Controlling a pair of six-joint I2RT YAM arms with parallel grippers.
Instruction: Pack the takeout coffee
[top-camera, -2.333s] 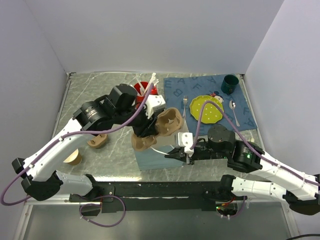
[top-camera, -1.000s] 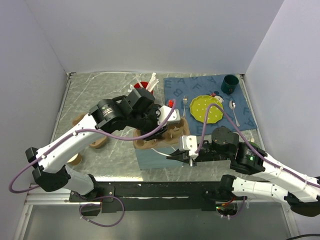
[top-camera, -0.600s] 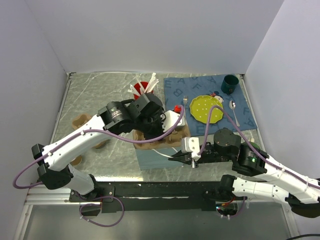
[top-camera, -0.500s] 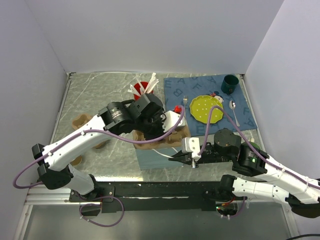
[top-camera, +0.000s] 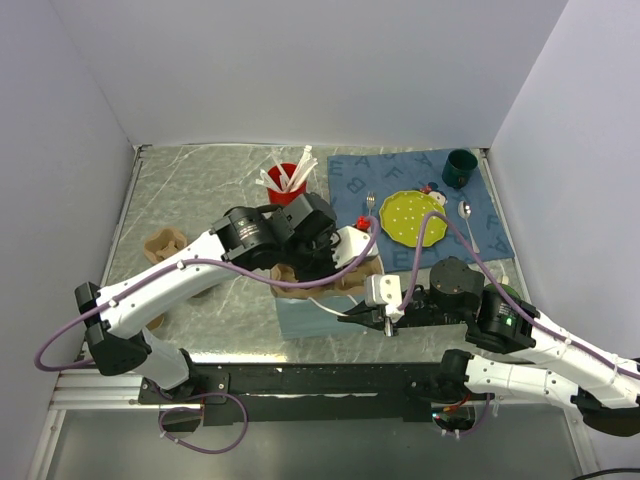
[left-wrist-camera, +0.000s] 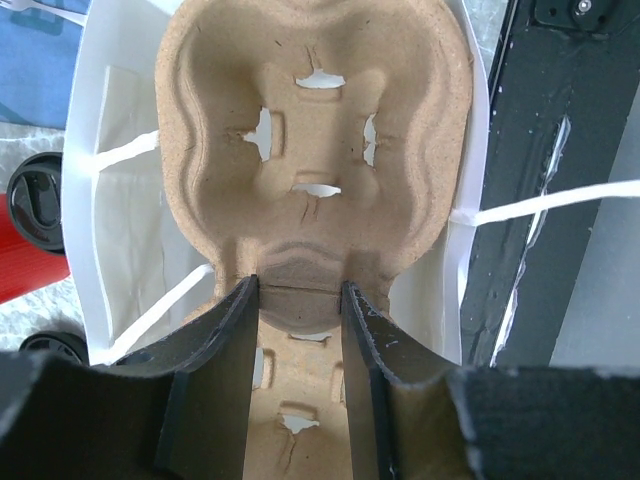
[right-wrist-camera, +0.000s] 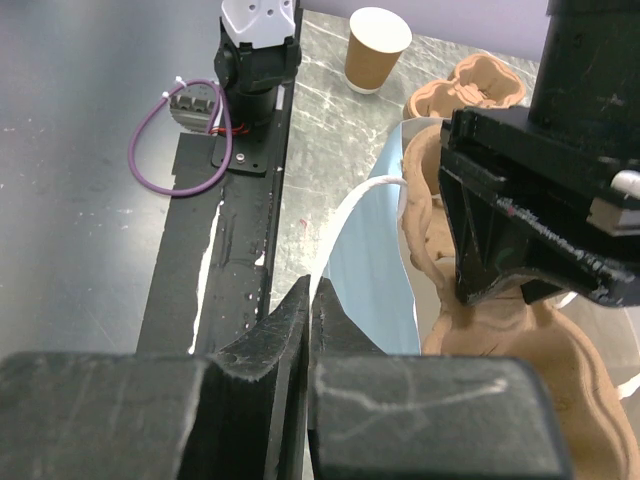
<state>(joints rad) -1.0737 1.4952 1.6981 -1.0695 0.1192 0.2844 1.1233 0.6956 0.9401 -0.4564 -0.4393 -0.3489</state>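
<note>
1. The takeout coffee: I can pick out its brown paper cup in the right wrist view. No cup sits in the carrier and none shows inside the bag, so I judge it is not yet packed. It is on the table (top-camera: 200, 190).
2. The cup carrier (left-wrist-camera: 310, 130) is moulded brown pulp with bare wells. It is held tilted right over the open mouth of the paper bag (left-wrist-camera: 110, 230).
3. My left jaws (left-wrist-camera: 298, 288) are clamped on the carrier's raised middle ridge, one finger on each side of it.
4. The bag is blue outside and white inside, and stands near the table's front edge. My right jaws (right-wrist-camera: 308, 290) are clenched. The white handle (right-wrist-camera: 345, 215) curves down into them, so I appear to be pinching it to hold the mouth open.
5. The step in hand, as I read it, is setting the carrier into the bag as a seat for the coffee.
6. The next move calls for a straight, level descent. The carrier looks nearly as wide as the mouth, so its rim could catch a wall or handle. I should let go only once it rests on the bottom.
</note>
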